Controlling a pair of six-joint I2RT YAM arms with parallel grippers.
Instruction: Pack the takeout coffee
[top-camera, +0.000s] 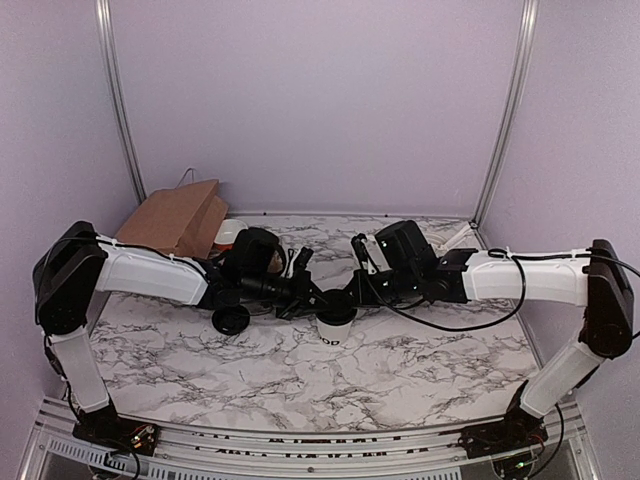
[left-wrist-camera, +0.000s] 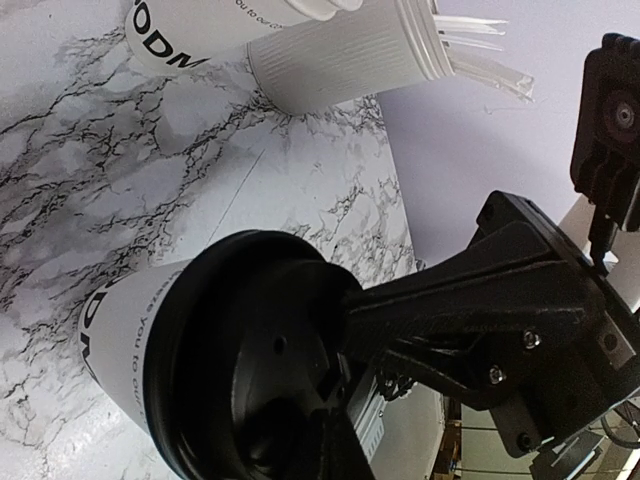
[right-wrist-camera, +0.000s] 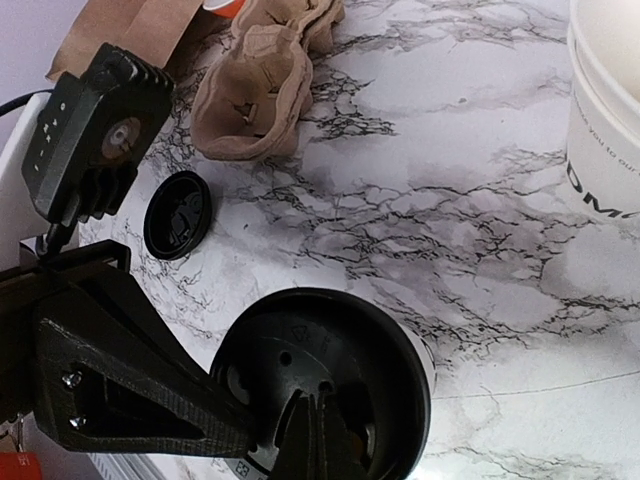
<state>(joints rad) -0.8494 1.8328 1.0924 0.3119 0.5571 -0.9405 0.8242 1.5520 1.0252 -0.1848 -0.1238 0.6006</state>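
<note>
Takeout coffee cup (top-camera: 336, 333) standing central on the counter (top-camera: 430, 370) under its black lid (right-wrist-camera: 320, 360), left fingers (left-wrist-camera: 342, 452) and right fingers (right-wrist-camera: 322, 440) both pinched shut with tips on that lid: press straight down, evenly across the rim, gently enough to spare the paper wall.

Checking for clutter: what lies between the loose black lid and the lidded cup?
Only bare marble table between the loose black lid and the lidded cup; the right wrist view shows it.
</note>
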